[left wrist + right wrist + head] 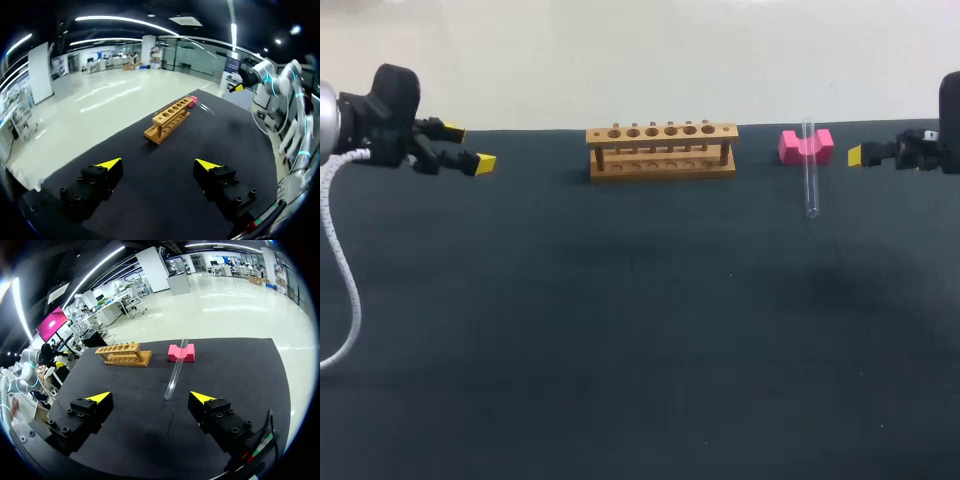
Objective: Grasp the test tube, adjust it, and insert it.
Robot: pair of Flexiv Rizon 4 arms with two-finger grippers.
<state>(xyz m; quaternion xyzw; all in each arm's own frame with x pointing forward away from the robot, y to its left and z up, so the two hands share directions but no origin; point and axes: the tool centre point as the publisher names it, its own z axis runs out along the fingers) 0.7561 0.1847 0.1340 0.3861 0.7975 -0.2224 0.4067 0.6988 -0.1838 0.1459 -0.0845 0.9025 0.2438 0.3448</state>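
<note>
A clear glass test tube [810,170] lies with its far end resting on a pink block [805,146] and its near end on the black table. The tube [176,369] and the block [181,353] are ahead of my right gripper [149,397], which is open and empty at the table's right edge [880,153]. A wooden rack [662,150] with a row of several holes stands at the back middle, seen also in the left wrist view [170,119] and the right wrist view [123,354]. My left gripper [157,162] is open and empty at the far left [465,147].
The black table top [640,330] stretches wide in front of the rack. A white cable [345,270] hangs from my left arm over the table's left side. The table's far edge runs just behind the rack and the pink block.
</note>
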